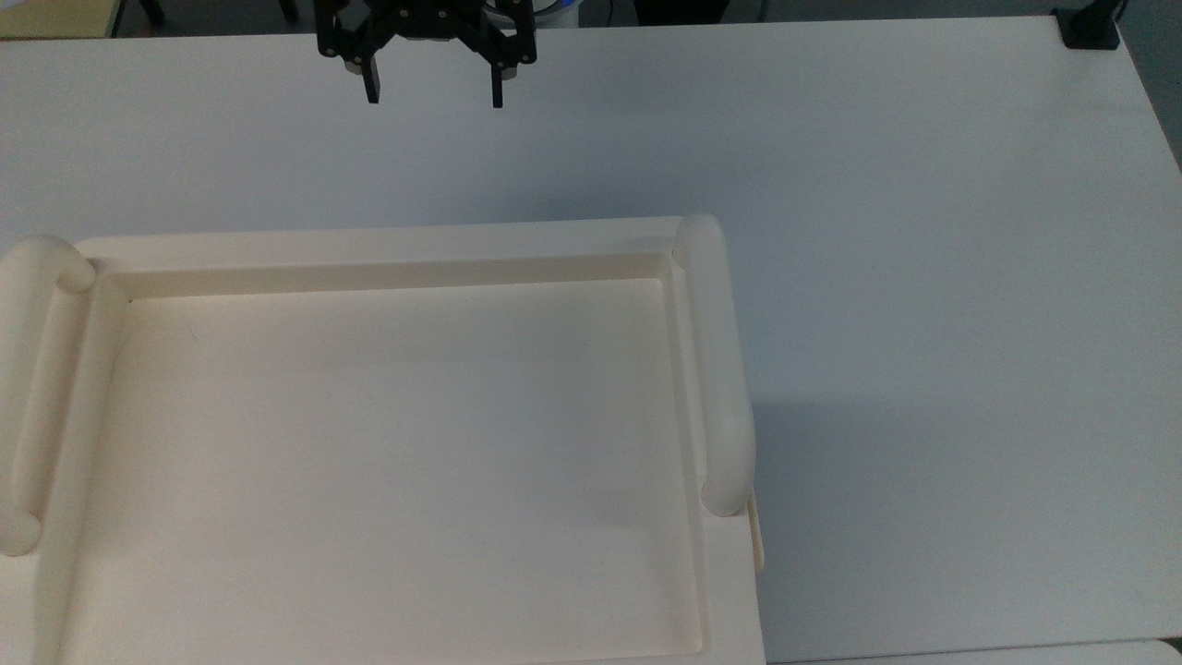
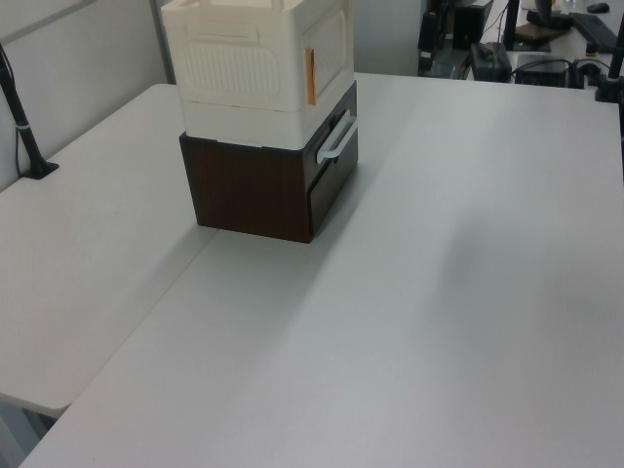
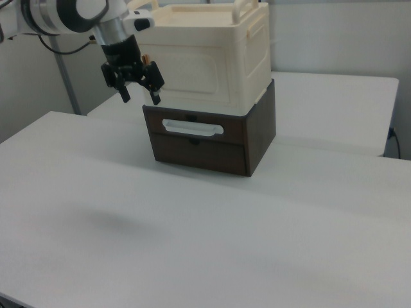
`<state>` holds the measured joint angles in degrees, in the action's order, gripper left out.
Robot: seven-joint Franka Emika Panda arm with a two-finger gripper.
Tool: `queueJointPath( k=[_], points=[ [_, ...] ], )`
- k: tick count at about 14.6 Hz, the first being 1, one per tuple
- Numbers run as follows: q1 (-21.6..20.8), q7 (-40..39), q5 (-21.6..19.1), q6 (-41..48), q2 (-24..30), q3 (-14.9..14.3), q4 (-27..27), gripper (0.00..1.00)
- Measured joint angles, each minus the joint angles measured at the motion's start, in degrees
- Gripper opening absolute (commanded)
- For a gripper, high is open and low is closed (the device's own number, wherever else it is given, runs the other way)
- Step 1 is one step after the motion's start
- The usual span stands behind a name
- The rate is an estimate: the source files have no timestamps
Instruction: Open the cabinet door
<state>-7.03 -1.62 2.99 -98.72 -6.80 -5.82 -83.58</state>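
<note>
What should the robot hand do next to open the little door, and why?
Probably move closer to the cabinet door. The gripper hangs open in the air in front of it, touching nothing, and the door looks shut, so it likely needs to reach the door's edge before it can pull.

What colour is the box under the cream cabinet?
Dark brown; the box shows best in the right view.

The cabinet (image 1: pixel 388 443) is seen from close overhead in the top view, and from opposite table (image 2: pixel 439 322) corners, farther off, in both side views.
</note>
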Motion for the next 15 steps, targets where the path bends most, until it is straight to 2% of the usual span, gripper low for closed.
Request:
queueJointPath(
  k=[2,7,11,15],
  points=[
    [-1.7,3.6,0.0,-2.3,-0.8,0.0,1.5,1.00],
    [-4.7,12.3,0.0,-15.3,-5.3,0.1,4.1,1.00],
    [-5.9,13.3,0.0,-27.4,-8.5,0.1,4.4,1.00],
    [-6.0,13.3,0.1,-33.4,-10.3,0.1,4.7,1.00]
  ],
)
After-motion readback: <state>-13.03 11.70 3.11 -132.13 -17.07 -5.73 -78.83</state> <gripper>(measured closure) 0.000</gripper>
